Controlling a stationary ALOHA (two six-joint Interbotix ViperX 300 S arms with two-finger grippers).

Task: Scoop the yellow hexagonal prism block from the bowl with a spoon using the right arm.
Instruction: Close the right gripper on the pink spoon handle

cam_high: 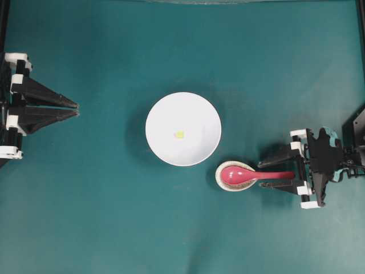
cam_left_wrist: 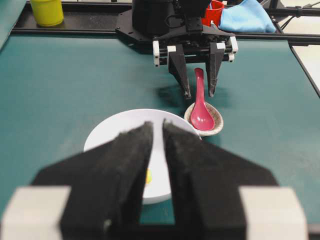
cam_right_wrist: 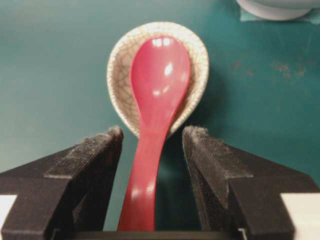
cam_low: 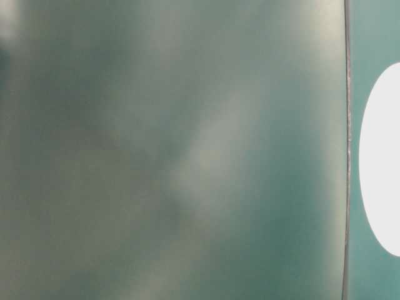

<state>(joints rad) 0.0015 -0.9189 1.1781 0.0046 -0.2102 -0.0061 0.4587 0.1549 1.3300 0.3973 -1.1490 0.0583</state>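
Spoon (cam_right_wrist: pixel 150 130) handle between spread fingers of right gripper (cam_right_wrist: pixel 152 137), untouched, scoop resting in dish (cam_right_wrist: pixel 120 65)

Background. A dark teal mat covers the tabletop (cam_high: pixel 102 217), evenly lit from above with soft shadows. Along its far edge in the left wrist view runs a black rail (cam_left_wrist: pixel 75 22), bearing a yellow cup (cam_left_wrist: pixel 47 12), a red cup (cam_left_wrist: pixel 216 11) and a folded light-blue cloth (cam_left_wrist: pixel 247 17). The table-level view is mostly blurred.

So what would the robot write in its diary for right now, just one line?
right gripper open astride spoon handle | spoon in beige dish | yellow block in bowl | left gripper shut
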